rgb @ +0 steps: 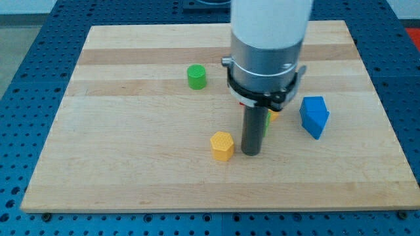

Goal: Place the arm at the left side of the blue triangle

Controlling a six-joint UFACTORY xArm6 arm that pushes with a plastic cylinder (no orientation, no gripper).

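The blue triangle-like block (314,116) lies on the wooden board toward the view's right. My tip (251,153) rests on the board to the left of it and slightly lower in the view, about a hundred pixels away. A yellow hexagonal block (222,145) sits just left of my tip, close but apart. A green cylinder (195,77) stands higher up, left of the arm. A small part of a yellow block (272,116) and a sliver of green show behind the rod, mostly hidden by the arm.
The wooden board (131,164) lies on a blue perforated table (20,98). The arm's white and silver body (268,46) covers the board's upper middle.
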